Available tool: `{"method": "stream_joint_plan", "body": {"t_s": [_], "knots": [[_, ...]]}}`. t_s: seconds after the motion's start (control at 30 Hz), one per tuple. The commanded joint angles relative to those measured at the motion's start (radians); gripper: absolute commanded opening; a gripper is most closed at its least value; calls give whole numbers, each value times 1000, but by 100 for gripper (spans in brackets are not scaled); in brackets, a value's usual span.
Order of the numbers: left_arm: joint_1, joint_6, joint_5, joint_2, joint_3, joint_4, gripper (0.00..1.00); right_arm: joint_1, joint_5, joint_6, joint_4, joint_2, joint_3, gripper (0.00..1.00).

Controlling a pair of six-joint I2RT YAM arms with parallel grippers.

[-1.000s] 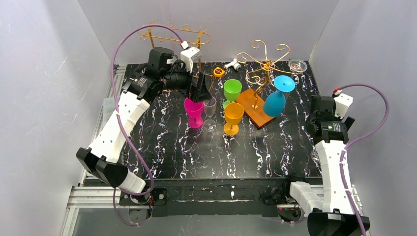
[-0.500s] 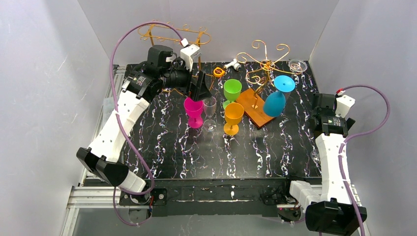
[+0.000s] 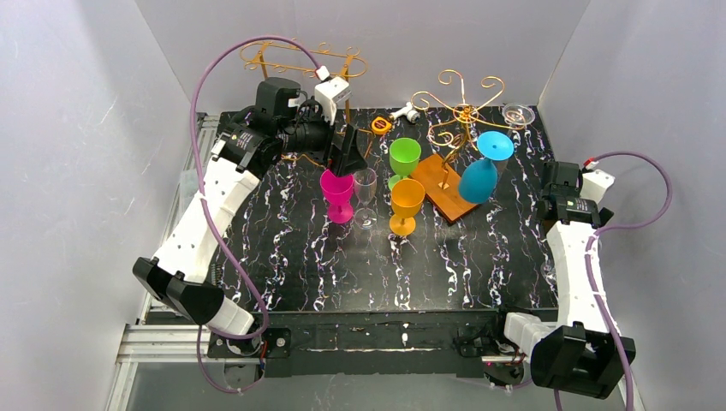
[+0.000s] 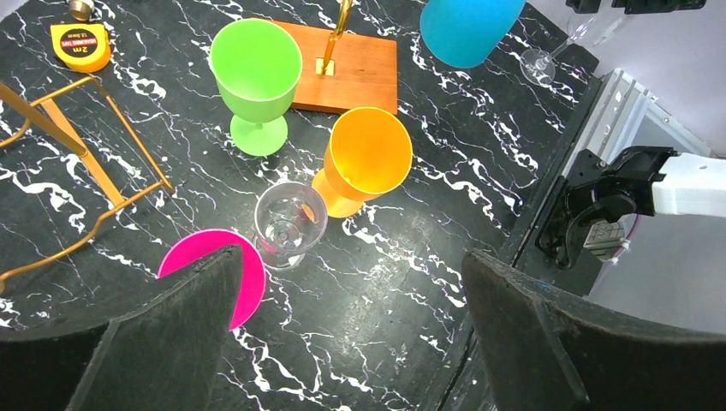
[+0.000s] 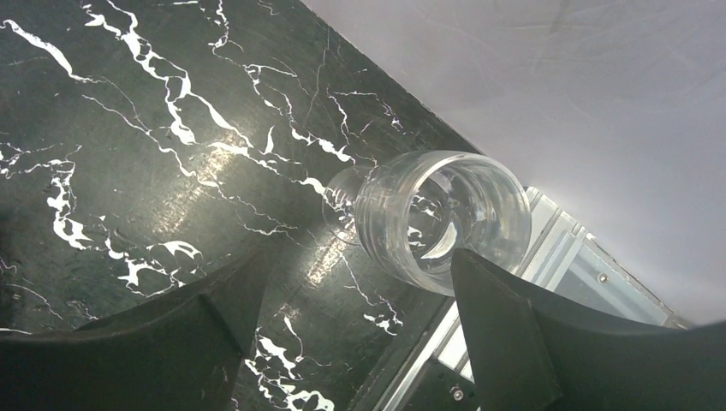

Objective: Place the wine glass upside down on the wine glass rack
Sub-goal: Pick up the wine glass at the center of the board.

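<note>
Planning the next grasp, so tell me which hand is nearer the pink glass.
Left. The left hand hangs just above the pink glass; the right hand is far across the table at its right edge, over a clear glass.

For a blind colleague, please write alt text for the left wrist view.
The left gripper, open, hangs above a black marbled table holding a pink glass, clear glass, orange glass and green glass, all upright. Beyond are a wooden rack base and a blue glass.

Black bench [image 3: 360,265], veined white, glinting under soft light. Behind the bench and at both its sides, plain pale grey walls [image 3: 68,154]. Along the bench's left and near edges, aluminium rails [image 3: 158,344].
</note>
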Motion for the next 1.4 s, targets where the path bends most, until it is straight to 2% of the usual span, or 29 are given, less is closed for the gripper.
{"method": "stream_joint_plan", "body": {"t_s": [0.0, 0.07, 0.2, 0.37, 0.47, 0.7, 0.83, 1.13, 1.37], "knots": [[-3, 45, -5, -42, 13, -13, 99, -10, 33, 18, 48, 4, -6, 85], [-4, 52, -8, -47, 7, -13, 99, -18, 24, 21, 56, 15, -12, 83], [-3, 70, -13, -59, 2, -13, 99, -30, -4, 24, 79, 42, -24, 68], [-2, 89, -4, -76, 1, -11, 99, -46, -31, 29, 94, 88, -27, 63], [-3, 96, 4, -89, -7, 7, 99, -50, -40, 27, 99, 96, -42, 53], [-3, 116, 3, -113, -16, 16, 99, -55, -79, 19, 98, 84, -51, 1], [-3, 118, 9, -134, -31, 15, 99, -53, -93, 29, 71, 65, -39, 1], [-3, 61, 17, -159, -28, -35, 99, 5, -358, 57, -19, -69, 68, 1], [-2, 36, -27, -169, -48, -25, 99, 53, -433, 18, -164, -198, 175, 1]]}}
